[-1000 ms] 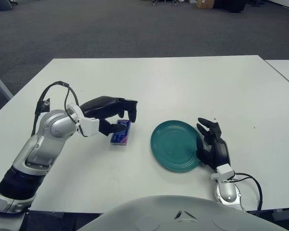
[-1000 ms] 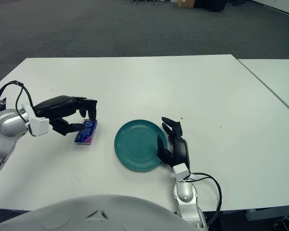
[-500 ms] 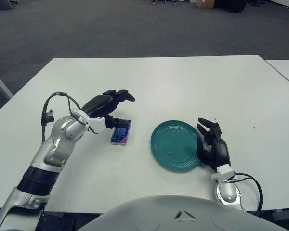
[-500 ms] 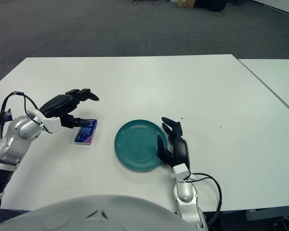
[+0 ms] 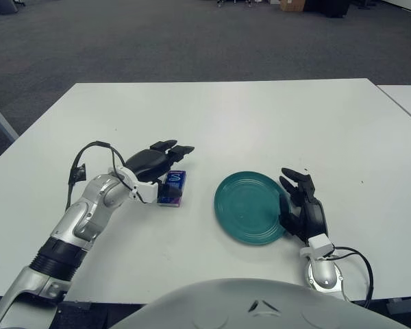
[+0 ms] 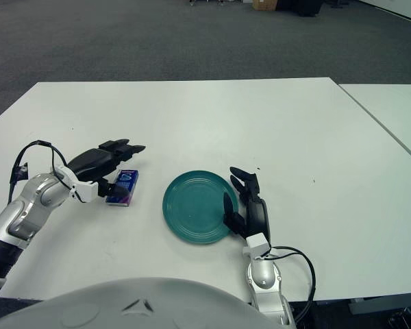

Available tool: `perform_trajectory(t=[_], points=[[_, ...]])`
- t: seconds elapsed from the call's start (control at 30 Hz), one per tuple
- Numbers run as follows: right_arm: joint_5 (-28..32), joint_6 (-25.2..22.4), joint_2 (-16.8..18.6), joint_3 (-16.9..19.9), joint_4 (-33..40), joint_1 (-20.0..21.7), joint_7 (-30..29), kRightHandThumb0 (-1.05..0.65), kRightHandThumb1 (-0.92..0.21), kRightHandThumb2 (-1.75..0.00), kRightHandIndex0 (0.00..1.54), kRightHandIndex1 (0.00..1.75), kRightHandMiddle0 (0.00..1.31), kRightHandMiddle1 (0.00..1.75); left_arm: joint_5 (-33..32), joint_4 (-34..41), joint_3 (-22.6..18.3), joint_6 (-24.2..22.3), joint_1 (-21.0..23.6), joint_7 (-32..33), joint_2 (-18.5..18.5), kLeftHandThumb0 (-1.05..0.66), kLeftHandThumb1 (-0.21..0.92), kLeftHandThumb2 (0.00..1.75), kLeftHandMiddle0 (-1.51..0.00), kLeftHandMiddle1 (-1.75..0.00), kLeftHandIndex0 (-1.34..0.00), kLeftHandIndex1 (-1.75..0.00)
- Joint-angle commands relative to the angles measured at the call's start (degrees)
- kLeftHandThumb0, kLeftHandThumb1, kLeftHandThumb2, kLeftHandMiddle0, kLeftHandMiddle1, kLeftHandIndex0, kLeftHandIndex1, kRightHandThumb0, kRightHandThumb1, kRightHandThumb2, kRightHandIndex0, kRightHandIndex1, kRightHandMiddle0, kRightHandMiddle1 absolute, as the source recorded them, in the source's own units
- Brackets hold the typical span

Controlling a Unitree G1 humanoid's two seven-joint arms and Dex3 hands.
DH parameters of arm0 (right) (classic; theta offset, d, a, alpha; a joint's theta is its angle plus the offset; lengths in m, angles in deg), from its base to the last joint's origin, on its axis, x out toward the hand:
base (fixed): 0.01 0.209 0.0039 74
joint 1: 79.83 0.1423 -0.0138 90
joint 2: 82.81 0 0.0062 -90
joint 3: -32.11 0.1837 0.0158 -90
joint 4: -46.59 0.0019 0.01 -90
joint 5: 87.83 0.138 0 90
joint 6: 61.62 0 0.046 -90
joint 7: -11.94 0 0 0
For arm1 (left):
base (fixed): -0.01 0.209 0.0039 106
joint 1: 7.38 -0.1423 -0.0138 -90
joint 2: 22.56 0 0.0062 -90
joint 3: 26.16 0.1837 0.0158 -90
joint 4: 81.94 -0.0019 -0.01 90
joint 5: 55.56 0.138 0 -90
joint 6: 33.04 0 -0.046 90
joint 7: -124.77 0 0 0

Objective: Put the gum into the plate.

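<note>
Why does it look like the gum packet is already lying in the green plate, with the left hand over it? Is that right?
Not quite. The gum packet lies on the white table, left of the green plate, as the left eye view shows. The left hand is indeed over it.

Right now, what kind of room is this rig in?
Probably an open office or lab floor: a plain white table stands on wide grey carpet, a second table at its right, boxes and furniture along the far wall. On the table, only a plate and gum.
</note>
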Motion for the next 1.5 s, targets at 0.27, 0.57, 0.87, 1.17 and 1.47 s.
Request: perform_trajectory(t=[0.27,0.57,0.87,1.17,1.47], points=[[-2.0,-1.7,-4.3,2.3,-7.9,-3.3,0.1,-0.86,-0.92,-0.76,0.49,0.03,0.00,0.93,-0.6,-2.3,2.6,2.1,3.8,-7.0,-3.2,-1.05,0.92,0.23,0.00,0.00,0.00,0.00],[-2.3,-1.3,-4.4,2.3,-8.2,-3.2,-0.1,-0.87,-0.92,-0.76,0.50,0.03,0.00,0.93,0.6,-6.3,4.0,4.4,4.9,-7.3,-3.8,-1.05,0.92,0.24,0.00,0.00,0.00,0.00],[-2.2,-1.6,-4.4,2.3,-7.8,-3.3,0.2,-0.87,-0.92,-0.76,0.50,0.03,0.00,0.93,3.3,-11.2,5.6,5.6,7.0,-5.4,-3.0,-1.05,0.92,0.26,0.00,0.00,0.00,0.00],[-2.0,-1.9,-4.3,2.4,-7.5,-3.3,0.2,-0.86,-0.92,-0.75,0.49,0.03,0.00,0.93,5.0,-13.3,6.5,5.6,7.9,-3.6,-2.5,-1.05,0.92,0.37,0.00,0.00,0.00,0.00],[-1.7,-1.8,-4.3,2.3,-7.8,-3.2,0.3,-0.87,-0.92,-0.76,0.49,0.03,0.00,0.93,7.4,-16.3,7.3,5.8,9.2,-0.5,-2.6,-1.05,0.92,0.40,0.00,0.00,0.00,0.00]])
